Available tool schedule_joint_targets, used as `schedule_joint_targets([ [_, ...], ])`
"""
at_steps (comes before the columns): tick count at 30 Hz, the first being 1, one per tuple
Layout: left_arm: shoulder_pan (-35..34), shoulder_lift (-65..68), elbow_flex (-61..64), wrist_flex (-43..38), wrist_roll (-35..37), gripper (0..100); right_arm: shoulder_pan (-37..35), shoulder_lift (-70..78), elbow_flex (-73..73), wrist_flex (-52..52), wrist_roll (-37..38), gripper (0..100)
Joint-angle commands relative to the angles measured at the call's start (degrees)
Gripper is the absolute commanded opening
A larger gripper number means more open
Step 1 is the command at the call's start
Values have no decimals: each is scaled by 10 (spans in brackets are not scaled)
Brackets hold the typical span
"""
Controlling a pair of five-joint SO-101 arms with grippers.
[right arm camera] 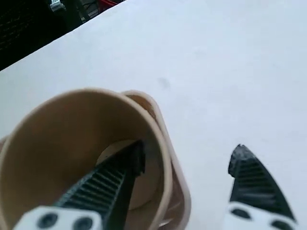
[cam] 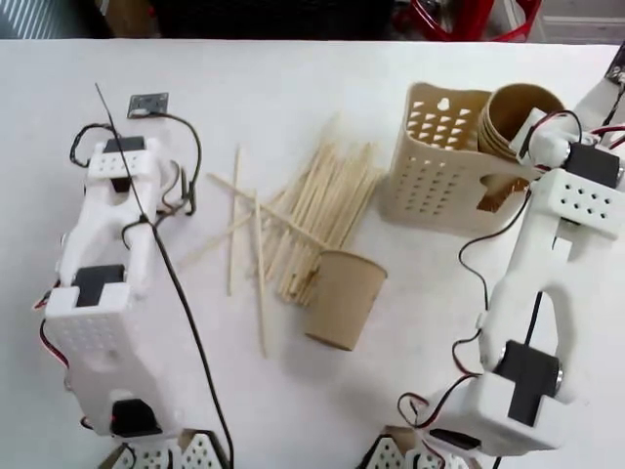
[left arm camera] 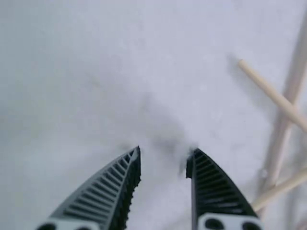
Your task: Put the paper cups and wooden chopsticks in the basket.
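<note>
A beige perforated basket stands at the back right with nested paper cups in its right end. My right gripper is open over the top cup, one finger inside it and the other outside the rim. Another paper cup lies on its side at the table's middle, touching a loose pile of wooden chopsticks. My left gripper is open just above bare table, with a few chopsticks beside it. The left arm sits folded at the left.
A small black camera and black cables are part of the left arm. The white table ends at the back in a dark edge, with red tubing beyond it.
</note>
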Motion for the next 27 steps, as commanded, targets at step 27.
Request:
schedule_joint_targets([
  [27,3,-32,-1,-8,2,172,-439,-308,230,330,521,241],
])
